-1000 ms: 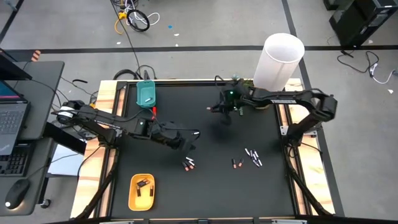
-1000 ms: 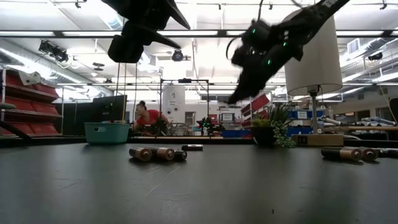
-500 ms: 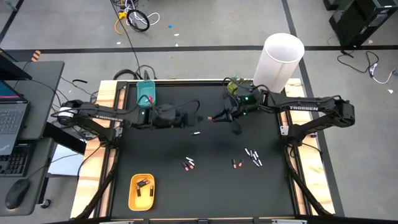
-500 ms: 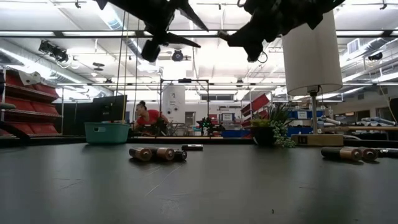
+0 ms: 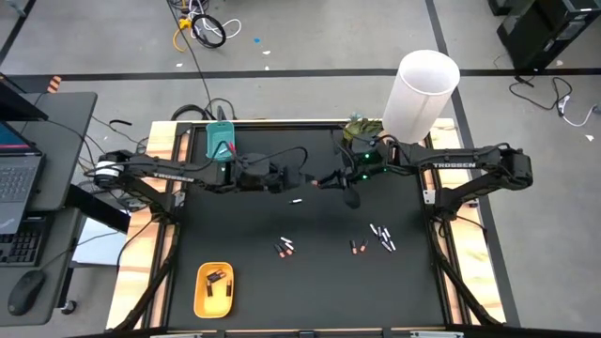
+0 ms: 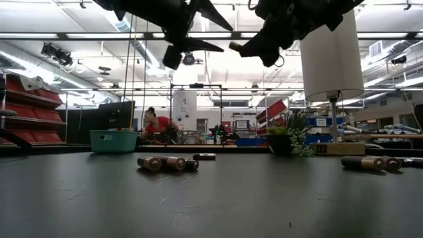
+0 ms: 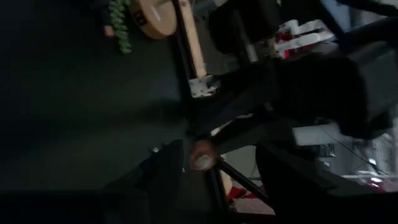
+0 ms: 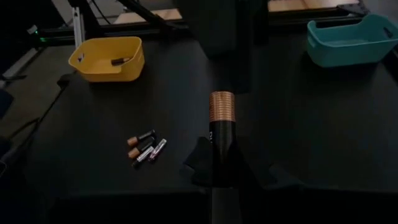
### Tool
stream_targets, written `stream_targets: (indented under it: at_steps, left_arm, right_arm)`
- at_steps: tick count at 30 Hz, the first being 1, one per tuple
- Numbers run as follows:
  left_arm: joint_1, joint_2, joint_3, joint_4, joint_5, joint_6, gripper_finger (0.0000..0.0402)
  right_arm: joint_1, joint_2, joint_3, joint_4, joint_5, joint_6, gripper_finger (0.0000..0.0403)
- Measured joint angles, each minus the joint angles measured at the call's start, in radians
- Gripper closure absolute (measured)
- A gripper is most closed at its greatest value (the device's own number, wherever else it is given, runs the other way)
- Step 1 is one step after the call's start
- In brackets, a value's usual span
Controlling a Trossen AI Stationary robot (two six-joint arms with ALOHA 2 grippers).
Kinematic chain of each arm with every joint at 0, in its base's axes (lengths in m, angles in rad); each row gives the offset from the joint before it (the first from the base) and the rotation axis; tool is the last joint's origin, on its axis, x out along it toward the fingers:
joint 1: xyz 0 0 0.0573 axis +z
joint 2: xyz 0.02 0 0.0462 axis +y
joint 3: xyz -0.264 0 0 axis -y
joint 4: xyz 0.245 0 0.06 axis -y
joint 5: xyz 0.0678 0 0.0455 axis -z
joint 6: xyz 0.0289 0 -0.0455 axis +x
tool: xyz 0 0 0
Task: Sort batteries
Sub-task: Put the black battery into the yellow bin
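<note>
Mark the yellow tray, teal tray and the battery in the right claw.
yellow tray [image 5: 200, 299]: high view, bare floor near its rim.
teal tray [image 8: 348, 38]: right wrist view, front wall.
battery [image 8: 222, 124]: right wrist view, dark body below the copper end.

— What do the two arms look like from above?

— Both are dark, near-black, built of slim jointed segments. The right arm [image 5: 470, 167] carries white "TROSSEN" lettering along its forearm; the left arm [image 5: 169, 174] has a fainter pale marking on its own.

— Any lights or cables?

— A small green light glows near the right arm's wrist. A thin black cable loops over the left arm's wrist section.

— And the ends?

— The left gripper [image 5: 299, 176] and right gripper [image 5: 324, 179] have dark, tapering fingers; seen from table height they are black angular silhouettes.
</note>
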Motion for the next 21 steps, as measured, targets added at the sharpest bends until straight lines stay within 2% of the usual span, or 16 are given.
stream_targets:
  at_steps: [13, 17, 21]
  left_arm:
    - [0.000, 0.061, 0.000, 0.061, 0.016, -0.025, 0.0189]
    - [-0.001, 0.073, 0.000, 0.058, 0.015, -0.025, 0.0219]
    - [-0.001, 0.075, 0.000, 0.062, -0.002, -0.019, 0.0276]
  right_arm:
    - [0.001, 0.008, 0.000, 0.020, 0.009, 0.011, 0.0373]
    - [-0.001, 0.008, 0.000, 0.023, 0.012, 0.011, 0.0373]
    - [0.000, 0.008, 0.000, 0.030, 0.012, 0.011, 0.0373]
